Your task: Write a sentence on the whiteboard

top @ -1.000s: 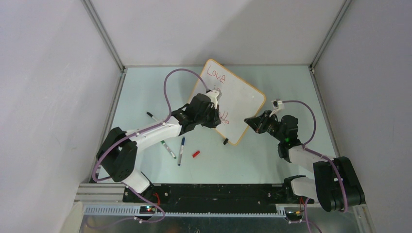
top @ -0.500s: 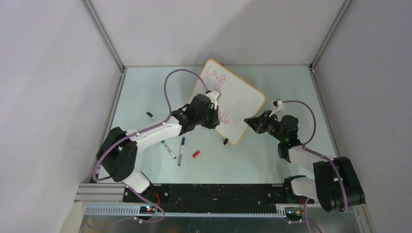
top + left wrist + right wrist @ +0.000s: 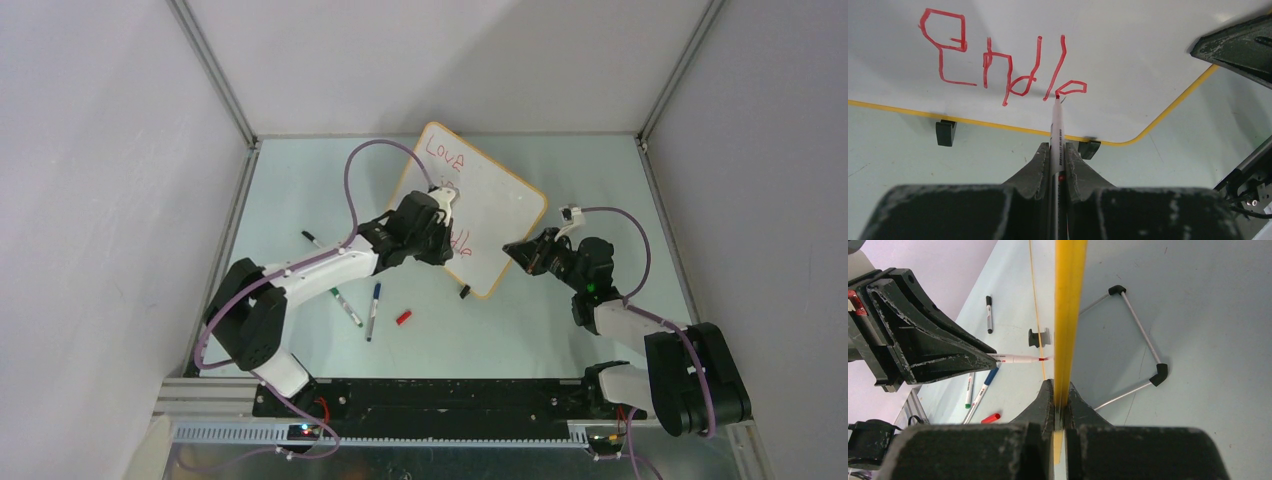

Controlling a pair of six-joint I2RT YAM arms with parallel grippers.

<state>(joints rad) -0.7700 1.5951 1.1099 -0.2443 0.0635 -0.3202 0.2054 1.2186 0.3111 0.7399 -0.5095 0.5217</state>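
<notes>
The whiteboard (image 3: 500, 195) stands tilted on the table, with a white face (image 3: 1128, 55) and an orange-yellow frame (image 3: 1068, 315). The sentence is in red: "Love" (image 3: 446, 150) at the top, and "Endle" (image 3: 998, 65) on the low line in the left wrist view. The middle line is hidden behind the left arm. My left gripper (image 3: 1056, 150) is shut on a red marker (image 3: 1056, 127), whose tip touches the board at the last letter's loop. My right gripper (image 3: 1061, 387) is shut on the whiteboard's edge, also seen from above (image 3: 515, 247).
Loose on the table left of the board lie a black marker (image 3: 313, 239), a green marker (image 3: 347, 308), a blue marker (image 3: 373, 310) and a red cap (image 3: 404, 317). A black clip foot (image 3: 464, 292) sits at the board's near corner. A wire stand (image 3: 1138, 325) is behind the board.
My left gripper has shifted slightly over the board with the marker, covering the middle line. The right arm and the board have not moved.
</notes>
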